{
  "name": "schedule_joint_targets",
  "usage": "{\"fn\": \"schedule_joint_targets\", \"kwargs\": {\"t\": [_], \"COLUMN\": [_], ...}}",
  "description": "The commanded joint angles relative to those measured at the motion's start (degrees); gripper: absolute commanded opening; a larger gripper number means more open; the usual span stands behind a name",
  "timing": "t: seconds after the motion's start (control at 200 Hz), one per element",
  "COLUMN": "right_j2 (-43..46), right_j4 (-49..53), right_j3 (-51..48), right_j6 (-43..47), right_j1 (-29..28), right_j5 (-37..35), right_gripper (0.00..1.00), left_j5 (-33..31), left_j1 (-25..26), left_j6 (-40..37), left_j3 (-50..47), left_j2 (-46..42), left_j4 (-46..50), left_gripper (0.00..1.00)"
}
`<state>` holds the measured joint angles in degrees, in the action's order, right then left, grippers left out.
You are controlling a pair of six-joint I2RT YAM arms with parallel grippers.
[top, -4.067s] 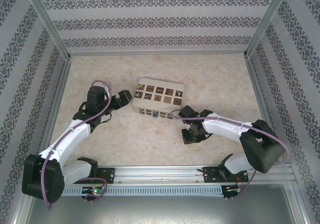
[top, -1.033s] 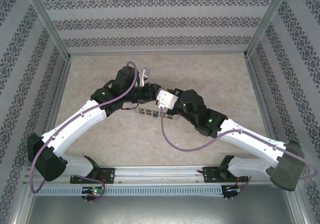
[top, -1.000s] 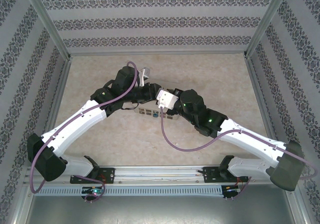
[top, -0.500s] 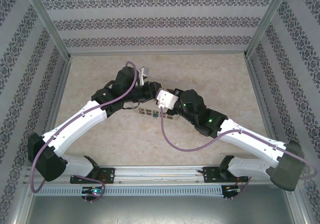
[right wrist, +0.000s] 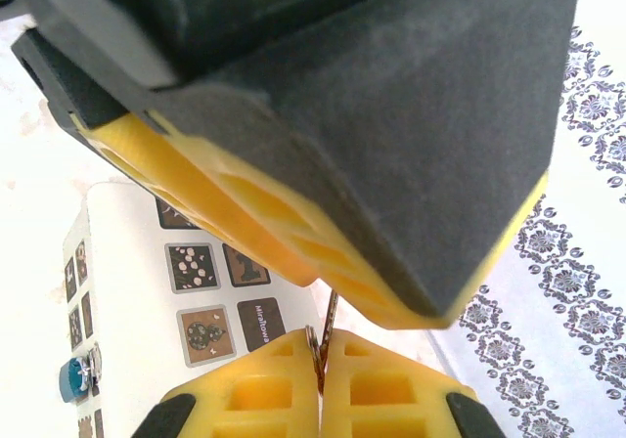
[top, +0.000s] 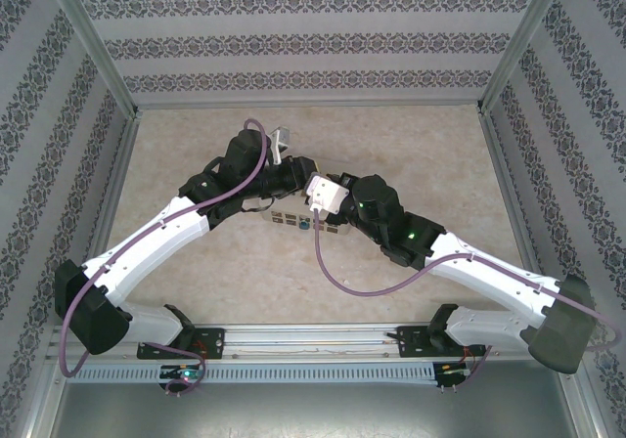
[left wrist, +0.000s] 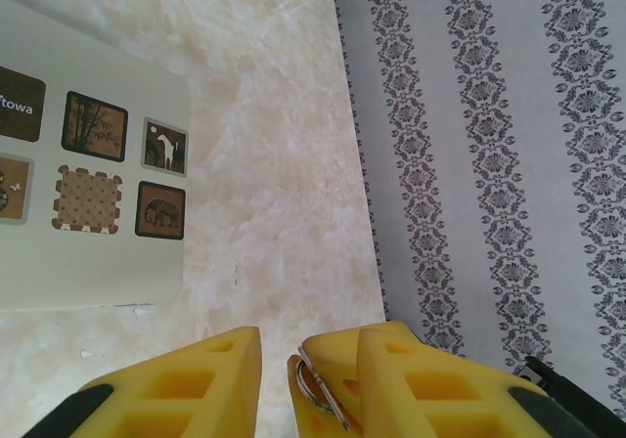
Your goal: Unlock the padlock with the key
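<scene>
**Top view.** Both arms meet above the white box [top: 286,220], which rests on a mottled, stone-patterned beige counter [top: 421,154]. The padlock [top: 306,225] is a blue speck on the box's near side face.

**Left wrist view.** The left gripper [left wrist: 277,355] has ribbed yellow jaws standing a narrow slit apart. A thin metal ring [left wrist: 315,387] shows beyond the gap, at the right gripper's yellow fingers. The smooth box lid carries brown picture squares. A floral-striped wall [left wrist: 469,164] borders the counter.

**Right wrist view.** The right gripper [right wrist: 320,348] has its jaws pressed together on the key [right wrist: 331,321], a slim metal sliver. The key rises to touch the left gripper's yellow finger just above. The padlock shows here as a blue body with a silvery part, low against the box side.
</scene>
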<state>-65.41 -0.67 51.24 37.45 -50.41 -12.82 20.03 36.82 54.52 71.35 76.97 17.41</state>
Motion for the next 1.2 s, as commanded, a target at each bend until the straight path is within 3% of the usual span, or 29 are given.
{"fn": "schedule_joint_targets", "kwargs": {"t": [0.0,0.395,0.839,0.939,1.084,1.194], "right_j2": [1.1,0.6,0.1,1.1,3.0,5.5], "right_j4": [-1.2,-1.7,-2.1,-1.1,1.1,2.9], "right_j3": [-0.1,0.1,0.3,-0.2,-1.0,-1.7], "right_j6": [-1.3,-2.2,-2.6,-3.1,-4.4,-8.7], "right_j1": [-0.5,-0.5,-0.5,-0.3,0.6,3.2], "right_j5": [-0.6,-1.9,-3.2,-2.4,-0.2,7.3], "right_gripper": [0.00,0.00,0.00,0.11,0.30,0.48], "left_j5": [-0.3,0.5,0.0,-0.7,-1.7,1.6], "left_j1": [1.0,1.1,1.0,0.6,-1.7,-5.2], "left_j6": [0.6,0.8,-1.1,-3.0,-8.9,-14.6], "left_j3": [-0.7,-0.8,0.2,0.7,1.7,0.5], "left_j2": [-0.2,0.5,0.8,-0.1,-2.5,-5.3], "left_j4": [-2.2,-2.7,-0.5,1.8,7.4,7.7], "left_gripper": [0.29,0.27,0.06,0.00,0.00,0.00]}}
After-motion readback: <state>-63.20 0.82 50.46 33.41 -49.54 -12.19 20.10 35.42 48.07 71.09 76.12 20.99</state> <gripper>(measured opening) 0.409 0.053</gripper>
